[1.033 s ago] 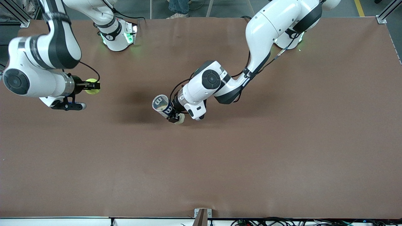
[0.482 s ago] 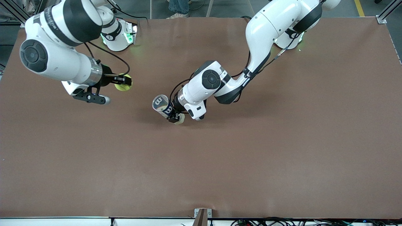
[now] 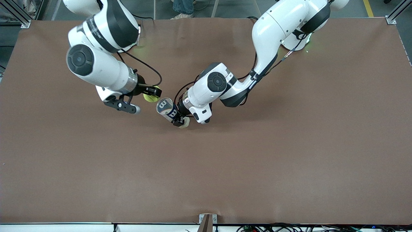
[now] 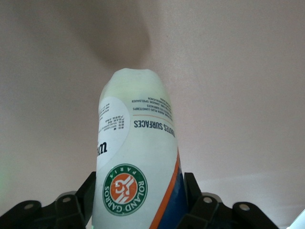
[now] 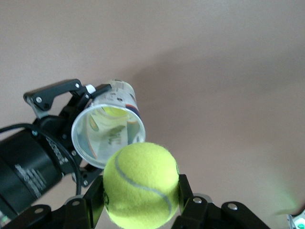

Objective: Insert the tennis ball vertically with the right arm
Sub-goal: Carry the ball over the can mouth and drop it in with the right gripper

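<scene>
From the front view, the left gripper point(image 3: 178, 120) is clamped on a clear tennis-ball can point(image 3: 167, 109) over the middle of the brown table point(image 3: 289, 145), the can standing tilted with its open mouth up. The right gripper point(image 3: 151, 93) hangs just beside that mouth, toward the right arm's end of the table, closed on 1 yellow tennis ball point(image 3: 148, 96). In the left wrist view, the can point(image 4: 136, 162) sits pinched between the 2 fingers point(image 4: 83, 198), its Roland Garros label showing. In the right wrist view, the ball point(image 5: 140, 190) is squeezed between both fingers point(image 5: 183, 193), right at the can's open rim point(image 5: 107, 129); something yellow-green shows deep inside the can, which I cannot identify.
</scene>
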Action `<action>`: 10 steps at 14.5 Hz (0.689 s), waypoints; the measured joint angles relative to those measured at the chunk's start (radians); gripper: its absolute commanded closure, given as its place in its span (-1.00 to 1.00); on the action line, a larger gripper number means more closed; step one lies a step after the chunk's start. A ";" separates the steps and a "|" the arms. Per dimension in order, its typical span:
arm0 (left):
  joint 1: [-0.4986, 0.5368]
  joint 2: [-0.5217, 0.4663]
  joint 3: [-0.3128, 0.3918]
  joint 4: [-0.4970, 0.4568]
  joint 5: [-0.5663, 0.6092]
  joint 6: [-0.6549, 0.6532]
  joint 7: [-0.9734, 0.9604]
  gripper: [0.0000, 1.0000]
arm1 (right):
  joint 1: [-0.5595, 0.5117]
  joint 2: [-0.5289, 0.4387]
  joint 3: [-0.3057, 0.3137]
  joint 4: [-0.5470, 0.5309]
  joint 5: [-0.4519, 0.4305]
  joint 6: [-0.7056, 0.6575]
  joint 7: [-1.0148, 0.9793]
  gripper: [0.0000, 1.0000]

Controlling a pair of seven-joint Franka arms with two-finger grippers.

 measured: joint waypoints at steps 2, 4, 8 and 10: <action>0.000 0.000 0.000 0.000 0.000 0.000 0.000 -0.50 | 0.008 0.036 0.000 0.022 0.000 0.030 0.017 0.35; 0.000 0.000 0.000 0.000 0.000 0.000 0.000 -0.50 | 0.013 0.062 0.000 0.031 0.000 0.052 0.025 0.35; 0.000 0.000 0.002 0.000 0.000 0.000 0.000 -0.50 | 0.019 0.091 0.000 0.039 0.001 0.087 0.026 0.29; 0.000 0.000 0.001 0.000 0.000 0.000 0.000 -0.50 | 0.026 0.095 0.000 0.043 0.001 0.092 0.037 -0.57</action>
